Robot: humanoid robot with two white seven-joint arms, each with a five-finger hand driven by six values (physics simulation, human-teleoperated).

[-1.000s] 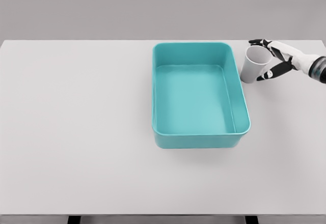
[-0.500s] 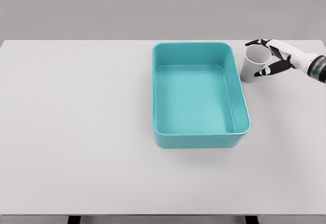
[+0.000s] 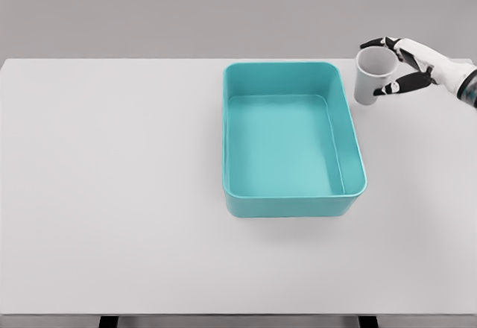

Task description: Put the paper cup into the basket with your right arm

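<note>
Right hand (image 3: pixel 402 65) is clasping the paper cup (image 3: pixel 371 74) by its side wall, fingers over the rim edge, thumb under; cup is sitting upright in the hand, seemingly clear of the worktop (image 3: pixel 112 164). Cup is likely light, thin-walled, easily crushed: a gentle mid-wall grip is suiting it. Basket (image 3: pixel 287 194) is lying just beside the hand; its near wall is the only obstacle.

- A white table (image 3: pixel 112 194) fills most of the view, its far edge running straight across the upper part.
- Behind it stands a plain grey wall (image 3: pixel 186 11).
- Soft, even light, faint shadows only.
</note>
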